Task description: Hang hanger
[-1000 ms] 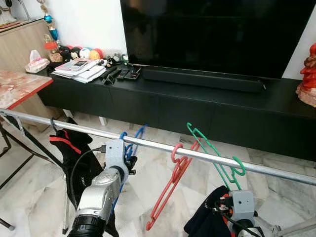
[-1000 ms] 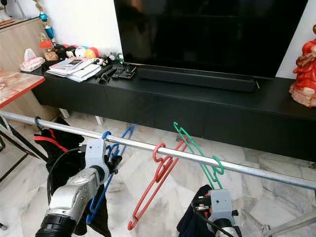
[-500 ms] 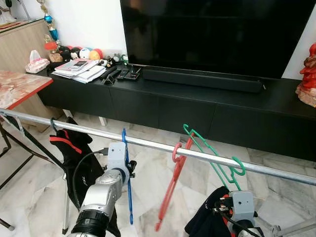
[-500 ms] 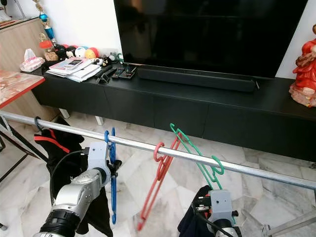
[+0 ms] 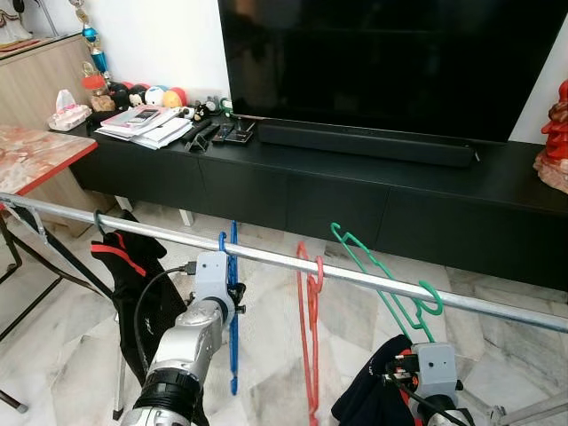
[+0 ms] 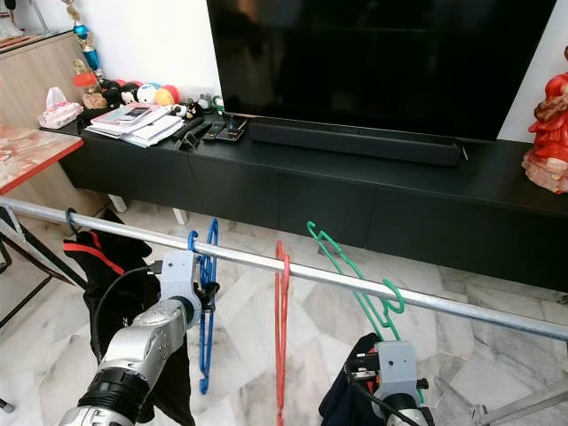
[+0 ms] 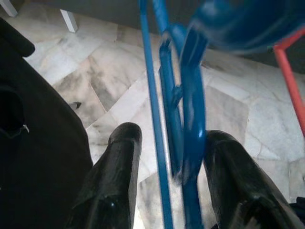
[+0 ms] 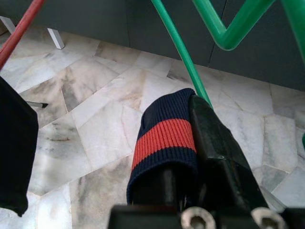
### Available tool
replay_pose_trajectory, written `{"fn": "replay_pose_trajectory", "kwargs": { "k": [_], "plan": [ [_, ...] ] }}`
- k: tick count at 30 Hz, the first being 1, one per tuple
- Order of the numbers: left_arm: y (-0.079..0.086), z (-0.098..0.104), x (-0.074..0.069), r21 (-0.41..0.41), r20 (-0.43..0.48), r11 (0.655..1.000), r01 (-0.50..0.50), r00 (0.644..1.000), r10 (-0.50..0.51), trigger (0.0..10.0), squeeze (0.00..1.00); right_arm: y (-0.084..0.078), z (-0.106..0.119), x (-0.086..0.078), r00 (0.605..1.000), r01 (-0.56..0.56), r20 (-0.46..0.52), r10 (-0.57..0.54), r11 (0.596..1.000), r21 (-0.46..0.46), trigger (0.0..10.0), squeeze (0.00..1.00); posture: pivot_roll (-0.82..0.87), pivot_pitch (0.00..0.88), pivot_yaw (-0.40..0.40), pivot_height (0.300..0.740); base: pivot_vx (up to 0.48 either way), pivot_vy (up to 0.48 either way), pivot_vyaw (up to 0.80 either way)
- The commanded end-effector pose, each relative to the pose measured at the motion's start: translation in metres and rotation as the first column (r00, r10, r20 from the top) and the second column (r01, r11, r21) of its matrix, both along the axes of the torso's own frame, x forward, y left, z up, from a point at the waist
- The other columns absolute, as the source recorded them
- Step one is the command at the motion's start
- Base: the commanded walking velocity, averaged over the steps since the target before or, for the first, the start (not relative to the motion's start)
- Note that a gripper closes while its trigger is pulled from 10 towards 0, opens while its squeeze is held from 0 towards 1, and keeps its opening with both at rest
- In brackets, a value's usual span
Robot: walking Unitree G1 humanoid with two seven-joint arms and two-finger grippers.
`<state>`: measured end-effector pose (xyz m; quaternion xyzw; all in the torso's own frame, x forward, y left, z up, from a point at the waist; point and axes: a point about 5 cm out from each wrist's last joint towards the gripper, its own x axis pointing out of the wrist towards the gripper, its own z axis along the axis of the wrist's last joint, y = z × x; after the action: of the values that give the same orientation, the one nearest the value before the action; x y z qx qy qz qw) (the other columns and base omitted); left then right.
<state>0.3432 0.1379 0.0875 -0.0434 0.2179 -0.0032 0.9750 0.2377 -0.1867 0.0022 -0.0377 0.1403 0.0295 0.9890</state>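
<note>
L wrist cam up close: left gripper (image 7: 167,157) fingers spread apart, blue hanger (image 7: 183,119) between them, hook on the rail (image 5: 355,277) just above. Thin plastic, hangs straight. R wrist cam: right gripper (image 8: 190,157) clamped on a navy/red garment (image 8: 164,138), green hanger (image 8: 190,71) just beyond.

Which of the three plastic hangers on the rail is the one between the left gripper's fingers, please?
The blue hanger: it hangs nearest the left gripper, between its open fingers. The red hanger and green hanger hang further along the rail.
</note>
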Motion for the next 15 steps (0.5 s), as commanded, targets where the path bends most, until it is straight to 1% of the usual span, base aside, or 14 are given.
{"fn": "replay_pose_trajectory", "kwargs": {
  "k": [1, 10, 15],
  "plan": [
    [0.0001, -0.0014, 0.0005, -0.004, -0.004, 1.000, -0.005, 1.000, 0.005, 0.0, 0.00, 0.0027, 0.0022, 0.0021, 1.000, -0.006, 0.020, 0.006, 1.000, 0.001, 10.0, 0.00, -0.01, 0.020, 0.040, 0.740, 0.000, 0.000, 0.00],
    [-0.0023, -0.0022, 0.0005, -0.009, -0.004, 1.000, 0.011, 1.000, -0.011, 0.0, 0.00, 0.0029, 0.0020, 0.0020, 1.000, -0.007, 0.020, 0.007, 1.000, 0.000, 10.0, 0.00, -0.01, 0.020, 0.040, 0.740, 0.000, 0.000, 0.00],
    [-0.0049, -0.0063, -0.0009, 0.002, -0.025, 1.000, 0.028, 0.999, -0.028, 0.0, 0.00, 0.0029, 0.0018, 0.0018, 1.000, -0.007, 0.019, 0.007, 1.000, 0.001, 10.0, 0.00, -0.01, 0.021, 0.040, 0.740, 0.000, 0.000, 0.00]
  ]
}}
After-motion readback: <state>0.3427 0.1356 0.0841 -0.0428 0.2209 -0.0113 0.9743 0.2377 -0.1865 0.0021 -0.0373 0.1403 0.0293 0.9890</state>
